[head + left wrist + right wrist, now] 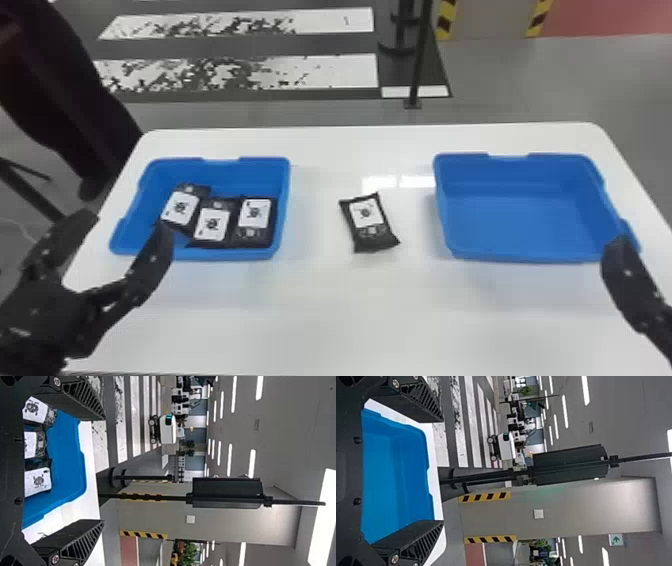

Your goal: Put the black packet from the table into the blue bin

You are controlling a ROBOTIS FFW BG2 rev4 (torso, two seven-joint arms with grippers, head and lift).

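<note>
A black packet with a white label [366,215] lies alone on the white table between two blue bins. The left blue bin [240,172] holds several similar packets [211,223]; the right blue bin [525,215] is empty. At the table's left side, in front of the left bin, is my left gripper [127,222], spread open. My right gripper [622,242] is at the right bin's near right corner, one finger visible there. In the left wrist view my left gripper [104,469] has a wide gap between its fingers. The right wrist view shows my right gripper [443,471] open as well, holding nothing.
The white table [320,320] has rounded far corners. Beyond it stands a black post [420,55] on the floor. A person's dark-clothed legs show at the far left, beside the table. The bins' raised walls flank the loose packet.
</note>
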